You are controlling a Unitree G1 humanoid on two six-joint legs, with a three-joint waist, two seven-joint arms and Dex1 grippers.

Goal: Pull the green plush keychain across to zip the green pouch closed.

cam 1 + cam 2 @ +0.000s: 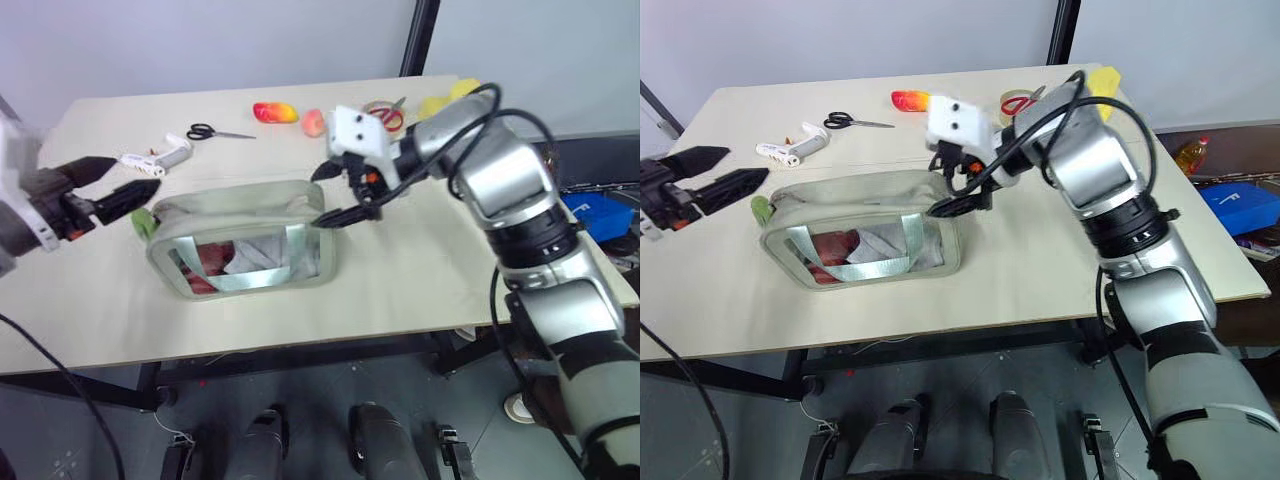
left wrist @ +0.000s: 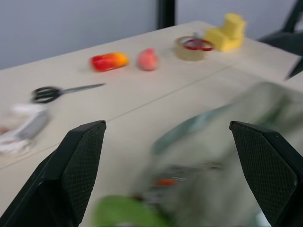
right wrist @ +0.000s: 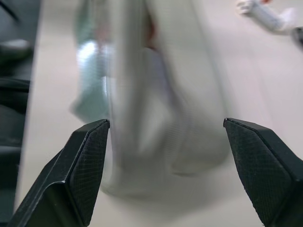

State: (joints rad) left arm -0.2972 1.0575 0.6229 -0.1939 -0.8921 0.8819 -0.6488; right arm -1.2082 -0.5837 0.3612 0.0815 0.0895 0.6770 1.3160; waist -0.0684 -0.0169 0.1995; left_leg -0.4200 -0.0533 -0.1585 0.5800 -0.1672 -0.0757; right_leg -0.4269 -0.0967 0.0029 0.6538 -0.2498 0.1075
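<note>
At table centre lies the green pouch [image 1: 865, 232], the green plush keychain [image 1: 760, 208] at its left end — apparently unzipped. Left gripper [image 1: 712, 172] and right gripper [image 1: 952, 180] flank it, both spread, empty — likely let go.

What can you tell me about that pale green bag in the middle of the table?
The green pouch is a boxy, pale sage fabric bag lying on the table. A clear window crossed by a strap shows reddish and white contents. The green plush keychain sits at its left end. Neither gripper holds it.

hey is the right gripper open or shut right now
Open. The right gripper shows its two black fingers spread wide apart, with the green pouch beyond them.
</note>
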